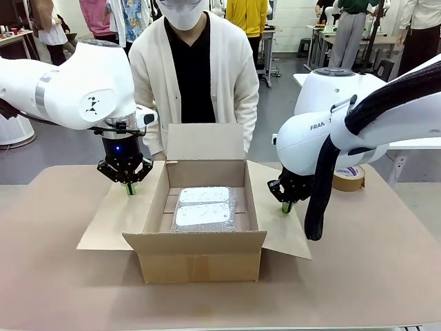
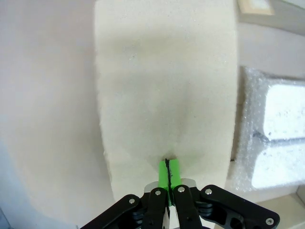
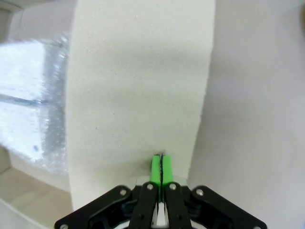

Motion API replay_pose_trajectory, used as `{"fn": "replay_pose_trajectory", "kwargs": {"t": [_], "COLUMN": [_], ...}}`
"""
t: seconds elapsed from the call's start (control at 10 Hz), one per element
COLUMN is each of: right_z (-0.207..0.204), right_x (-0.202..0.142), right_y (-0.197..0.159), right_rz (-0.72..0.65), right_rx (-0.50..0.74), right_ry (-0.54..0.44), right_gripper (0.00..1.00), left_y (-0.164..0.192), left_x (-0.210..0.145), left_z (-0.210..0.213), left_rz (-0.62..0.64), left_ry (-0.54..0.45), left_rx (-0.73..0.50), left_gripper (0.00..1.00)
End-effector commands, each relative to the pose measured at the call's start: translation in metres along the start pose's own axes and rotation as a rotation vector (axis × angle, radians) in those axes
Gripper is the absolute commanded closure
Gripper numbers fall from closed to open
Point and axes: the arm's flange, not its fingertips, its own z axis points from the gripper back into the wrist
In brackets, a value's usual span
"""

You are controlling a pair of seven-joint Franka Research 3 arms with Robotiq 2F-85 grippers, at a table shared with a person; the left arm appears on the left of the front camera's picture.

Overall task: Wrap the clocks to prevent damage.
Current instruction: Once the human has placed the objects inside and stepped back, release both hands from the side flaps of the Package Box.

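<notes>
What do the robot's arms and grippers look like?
The rounded white left arm has a silver band, a black marking and a blue light; the white right arm has dark lettering and a black ribbed hose. The left gripper and right gripper are black with green pads.

Clocks: one lumpy bundle in translucent whitish bubble wrap; through it I make out two pale oblong shapes, one far, one near.
Pose: lying flat, long side running left to right.
Place: on the floor of the open cardboard box, straight ahead of me.
</notes>
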Motion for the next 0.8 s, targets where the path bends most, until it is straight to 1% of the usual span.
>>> {"fn": "replay_pose_trajectory", "kwargs": {"t": [0.0,0.1,0.2,0.3,0.4,0.5,0.6,0.7], "right_z": [0.055,0.081,0.101,0.12,0.134,0.144,0.149,0.151], "right_x": [0.003,-0.002,-0.011,-0.022,-0.032,-0.042,-0.05,-0.057], "right_y": [-0.014,-0.026,-0.041,-0.055,-0.066,-0.078,-0.088,-0.097], "right_rz": [0.238,0.416,0.53,0.695,0.847,0.955,1.039,1.092], "right_rx": [-0.019,-0.055,-0.108,-0.141,-0.186,-0.201,-0.183,-0.177], "right_ry": [0.007,0.054,0.095,0.117,0.112,0.118,0.114,0.108], "right_gripper": [0.99,0.99,0.99,0.99,0.99,0.99,0.99,0.99], "left_y": [0.01,0.021,0.035,0.052,0.069,0.087,0.104,0.122], "left_x": [-0.008,-0.017,-0.028,-0.037,-0.039,-0.044,-0.049,-0.055], "left_z": [0.054,0.082,0.1,0.116,0.13,0.14,0.146,0.146], "left_rz": [-0.27,-0.455,-0.596,-0.752,-0.884,-0.956,-1.002,-1.084], "left_ry": [-0.064,-0.081,-0.058,-0.033,-0.014,0.003,-0.001,-0.028], "left_rx": [0.04,0.094,0.102,0.109,0.103,0.079,0.042,0.046], "left_gripper": [1.0,1.0,1.0,1.0,1.0,1.0,1.0,1.0]}}
